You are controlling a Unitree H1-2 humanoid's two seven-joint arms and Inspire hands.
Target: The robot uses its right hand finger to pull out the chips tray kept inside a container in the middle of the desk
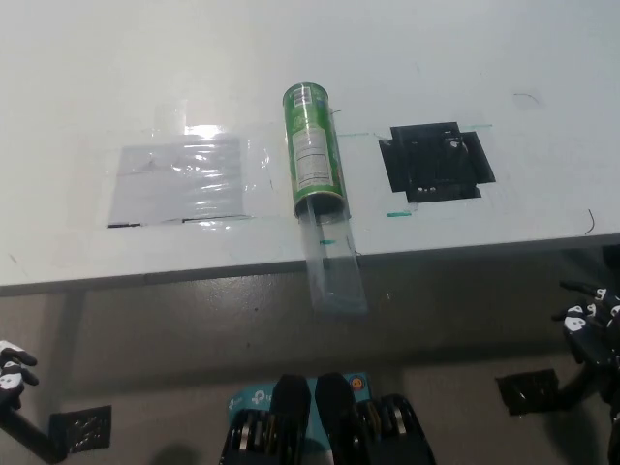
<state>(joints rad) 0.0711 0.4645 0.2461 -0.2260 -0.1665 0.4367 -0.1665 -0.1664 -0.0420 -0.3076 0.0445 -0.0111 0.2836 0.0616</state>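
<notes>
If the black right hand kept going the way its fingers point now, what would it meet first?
Probably nothing: the black right hand sits below the white desk's front edge, fingers pointing left across open floor. The clear plastic tray lies that way, though depth is unclear.

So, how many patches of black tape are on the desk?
1. The black tape patch lies on the white desk, right of the green can. Left of the can is only a clear plastic sheet. Nothing seems to hide others.
</notes>
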